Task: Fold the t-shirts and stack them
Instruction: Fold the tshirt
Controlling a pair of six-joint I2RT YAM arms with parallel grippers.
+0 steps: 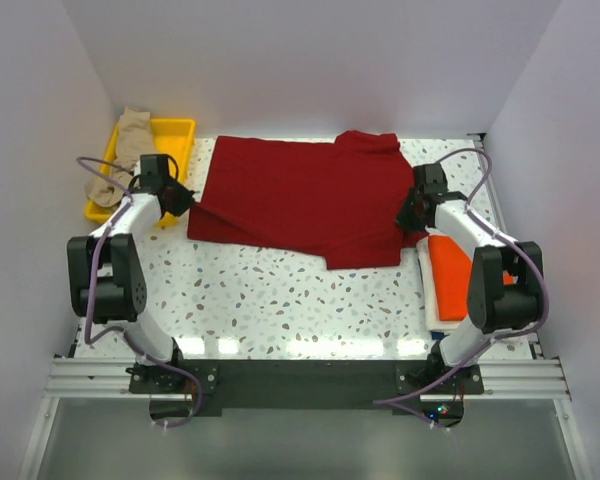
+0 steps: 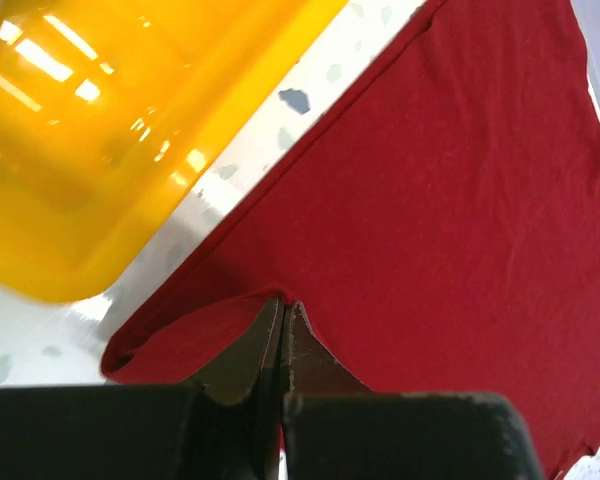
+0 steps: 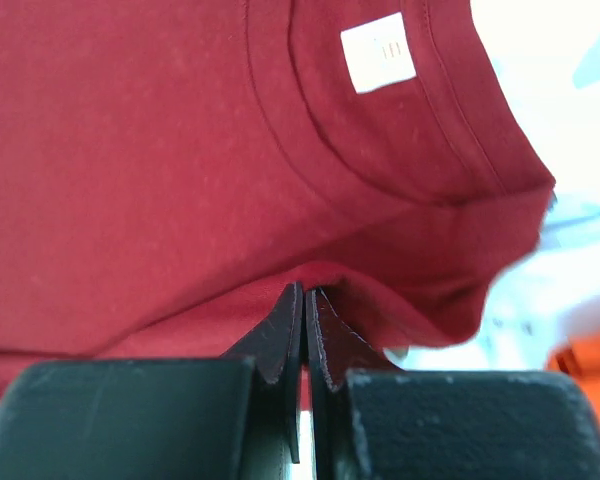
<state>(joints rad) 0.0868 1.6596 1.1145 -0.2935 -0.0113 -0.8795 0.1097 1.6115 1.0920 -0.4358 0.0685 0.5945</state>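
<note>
Dark red t-shirt spread sideways across the far half of the counter, collar end to the right. The left arm has its jaws clenched on a small fold of the shirt's left edge, just beside the yellow tray; the right arm has its jaws clenched on the cloth's edge close below the collar and its white label. The step in hand appears to be a fold of this shirt, with both ends pinched and the cloth low on the counter. To do it well, the two arms should rise and travel together at one height and pace so the cloth stays taut and flat between them; the carried edge should be laid square on the opposite edge before either grip lets go. The left end must clear the tray rim, and the right end the folded orange t-shirt resting on a white t-shirt at the right edge — the stack under way. A tan-beige t-shirt lies draped over the tray, not yet folded. The counter is white with grey speckles, smooth and brightly lit; plain pale walls close it in on three sides, and a metal rail — carrying the arm bases — runs along the near edge.
</note>
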